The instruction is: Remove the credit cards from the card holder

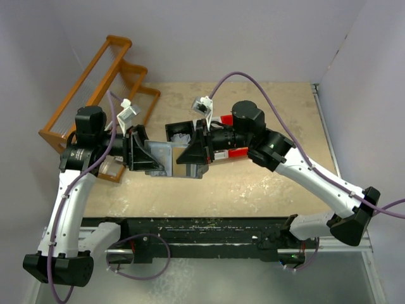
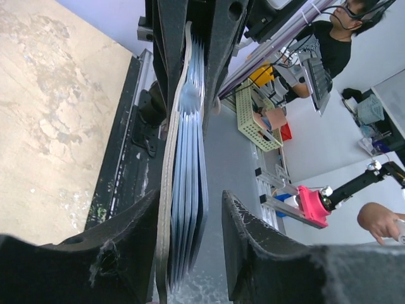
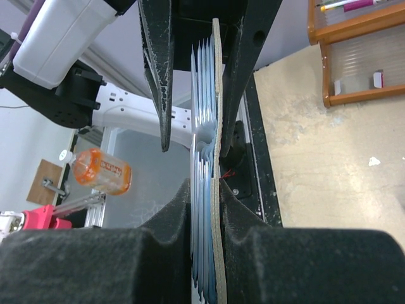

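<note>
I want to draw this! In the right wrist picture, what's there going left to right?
First the orange bottle, then the cards, the holder, the wooden rack.

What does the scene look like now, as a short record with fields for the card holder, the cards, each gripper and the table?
card holder: over the table, between the two arms
credit cards: inside the holder, a stack seen edge-on
left gripper: open, its fingers on either side of one end of the holder, a gap on one side
right gripper: shut on the other end of the holder
table: tan top, a wooden rack at its far left
</note>
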`<state>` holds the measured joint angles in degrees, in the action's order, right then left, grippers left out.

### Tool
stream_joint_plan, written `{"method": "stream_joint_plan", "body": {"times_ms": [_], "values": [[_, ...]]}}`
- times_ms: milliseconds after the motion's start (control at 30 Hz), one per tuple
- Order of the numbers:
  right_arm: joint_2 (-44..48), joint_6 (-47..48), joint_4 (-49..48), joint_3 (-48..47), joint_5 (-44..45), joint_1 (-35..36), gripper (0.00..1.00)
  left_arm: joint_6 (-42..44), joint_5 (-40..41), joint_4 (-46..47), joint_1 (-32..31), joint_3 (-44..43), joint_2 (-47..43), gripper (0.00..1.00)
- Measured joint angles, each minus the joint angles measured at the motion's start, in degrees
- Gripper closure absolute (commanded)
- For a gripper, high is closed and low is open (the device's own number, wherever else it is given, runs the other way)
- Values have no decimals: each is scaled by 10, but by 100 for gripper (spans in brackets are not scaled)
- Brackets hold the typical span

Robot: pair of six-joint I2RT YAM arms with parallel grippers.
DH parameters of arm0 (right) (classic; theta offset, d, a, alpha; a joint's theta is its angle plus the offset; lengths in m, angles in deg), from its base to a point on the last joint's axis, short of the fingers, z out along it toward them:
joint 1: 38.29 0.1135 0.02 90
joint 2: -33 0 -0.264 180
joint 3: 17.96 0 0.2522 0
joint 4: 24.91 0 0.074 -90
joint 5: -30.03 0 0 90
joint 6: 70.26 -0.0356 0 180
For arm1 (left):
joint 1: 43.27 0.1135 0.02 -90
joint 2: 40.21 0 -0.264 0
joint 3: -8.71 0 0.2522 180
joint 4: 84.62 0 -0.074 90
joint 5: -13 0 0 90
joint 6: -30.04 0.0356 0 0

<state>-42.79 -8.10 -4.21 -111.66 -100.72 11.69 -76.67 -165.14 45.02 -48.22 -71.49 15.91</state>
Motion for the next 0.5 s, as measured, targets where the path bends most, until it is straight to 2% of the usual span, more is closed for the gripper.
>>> {"method": "stream_joint_plan", "body": {"times_ms": [267,333,433,500], "values": [[1,-1,-11,7,-11,-1,100,147,2,-164,0,-56,28,79],[3,-2,-13,8,-12,-2,100,180,3,-194,0,-68,39,89],[9,-2,-18,15,-12,-4,65,209,2,-221,-1,-78,52,97],[9,-4,-19,17,-11,-7,46,203,4,-221,-1,-78,53,99]]}}
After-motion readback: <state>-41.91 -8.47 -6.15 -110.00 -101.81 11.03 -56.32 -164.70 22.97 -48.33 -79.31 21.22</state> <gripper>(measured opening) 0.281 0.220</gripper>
